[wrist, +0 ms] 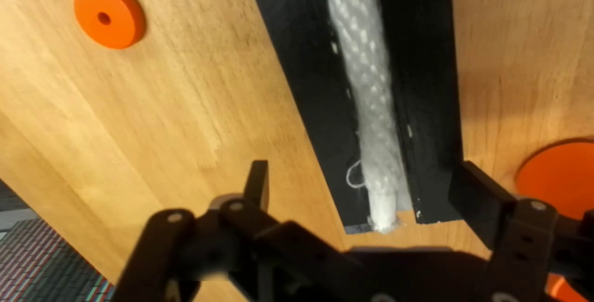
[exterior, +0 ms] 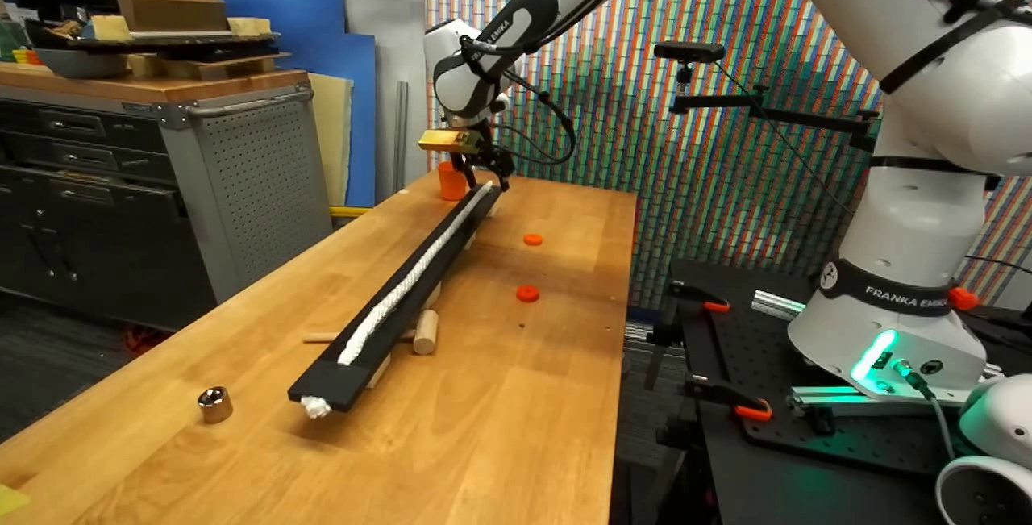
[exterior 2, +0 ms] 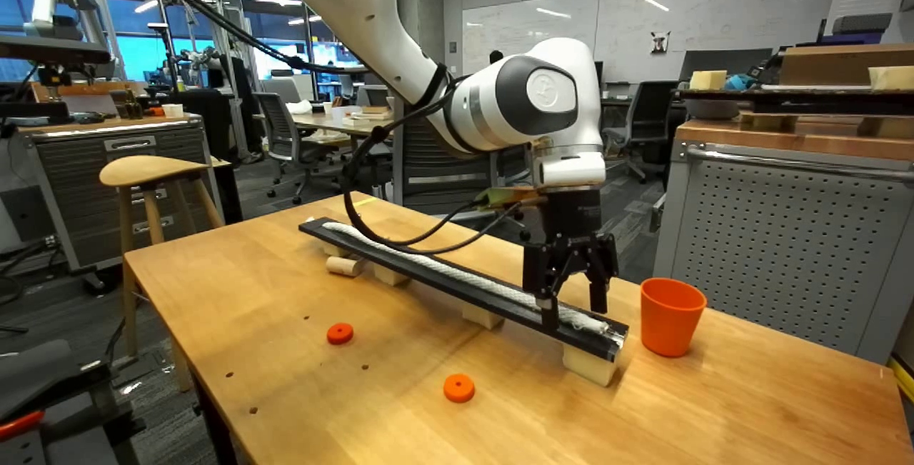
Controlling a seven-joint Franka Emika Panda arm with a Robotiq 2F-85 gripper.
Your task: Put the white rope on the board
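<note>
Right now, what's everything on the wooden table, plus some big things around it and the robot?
White rope: one, white, along the board
Board: one, black, raised on blocks
Wooden blocks: at least three, pale, under the board
Wooden cylinder: one, pale, beside the board
Thin rod: one, pale, across from the cylinder
Discs: two, orange, on the table
Cup: one, orange, near one board end
Metal cylinder: one, silvery, near the opposite end
Yellow patch: one, yellow, on the table
Table: one, light brown, beneath these
Stool: one, tan, by the table
Chairs: several, dark, in the background
Arm: one, white, over the table
Gripper: one, black, open astride the rope's end
</note>
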